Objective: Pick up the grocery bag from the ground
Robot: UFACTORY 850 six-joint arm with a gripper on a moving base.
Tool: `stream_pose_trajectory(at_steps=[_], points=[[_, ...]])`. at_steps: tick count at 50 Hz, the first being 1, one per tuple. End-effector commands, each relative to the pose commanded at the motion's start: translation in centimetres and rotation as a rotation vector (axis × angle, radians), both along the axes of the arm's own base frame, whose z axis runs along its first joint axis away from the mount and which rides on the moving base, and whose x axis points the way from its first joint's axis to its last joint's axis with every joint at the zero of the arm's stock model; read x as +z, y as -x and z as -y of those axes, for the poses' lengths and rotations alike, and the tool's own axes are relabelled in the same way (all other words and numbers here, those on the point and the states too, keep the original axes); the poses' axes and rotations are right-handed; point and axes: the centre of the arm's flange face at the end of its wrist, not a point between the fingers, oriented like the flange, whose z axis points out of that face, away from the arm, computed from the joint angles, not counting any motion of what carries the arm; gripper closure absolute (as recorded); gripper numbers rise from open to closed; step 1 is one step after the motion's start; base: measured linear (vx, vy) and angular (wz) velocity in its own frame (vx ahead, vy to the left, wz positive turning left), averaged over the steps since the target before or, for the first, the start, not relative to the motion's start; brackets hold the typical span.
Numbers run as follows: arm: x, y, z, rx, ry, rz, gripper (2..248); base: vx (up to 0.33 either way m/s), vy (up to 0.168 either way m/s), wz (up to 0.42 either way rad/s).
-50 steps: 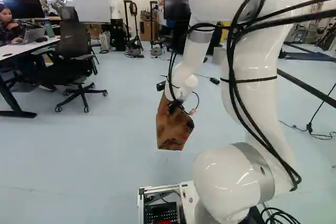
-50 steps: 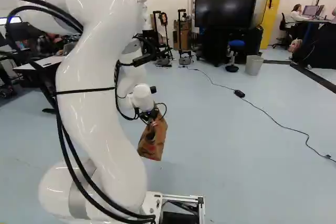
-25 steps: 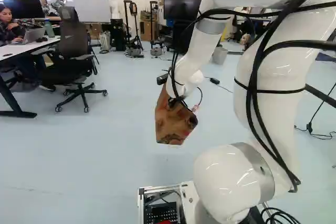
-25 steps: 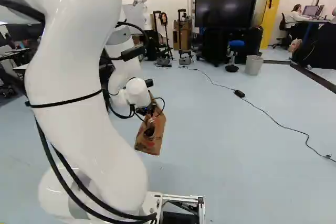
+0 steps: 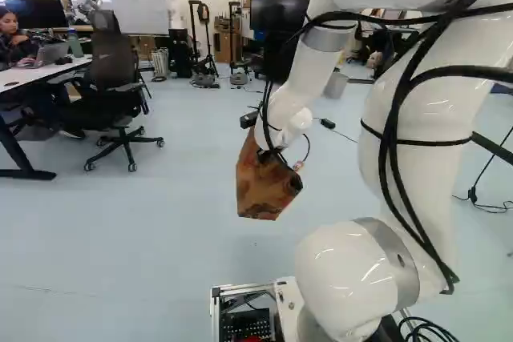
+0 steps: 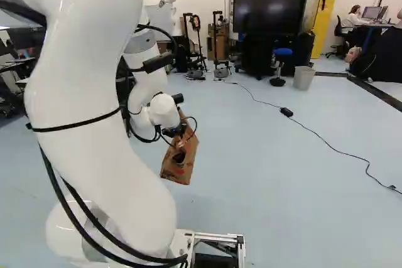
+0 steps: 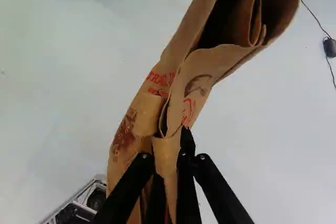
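Observation:
My gripper hangs at the end of the arm in the left base view, with the brown paper grocery bag under it, off the floor. The right base view shows the bag tilted below the wrist. Seen from the wrist, the gripper is shut on the bag's crumpled paper, one finger on each side. The bag's folded open mouth lies ahead of the fingers. The fingers' lower parts are partly hidden by paper.
Pale blue floor lies under the bag. A black office chair and a white desk stand at the left of the left base view. A cable with a black box crosses the floor. Another robot stands far back.
The arm has shifted, its upper links swinging toward the outer side of each base view. The gripper has risen slightly, and the bag has moved up with it. The base has stayed put.

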Motion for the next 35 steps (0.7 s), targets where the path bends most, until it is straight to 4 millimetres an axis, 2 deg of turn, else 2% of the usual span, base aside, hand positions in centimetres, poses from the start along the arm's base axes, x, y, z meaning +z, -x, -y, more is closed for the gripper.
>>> stream_pose_trajectory(at_steps=[35], points=[[2.1, 3.6, 0.9, -0.102, -0.094, 0.178, 228, 0.000, 0.000, 0.000]])
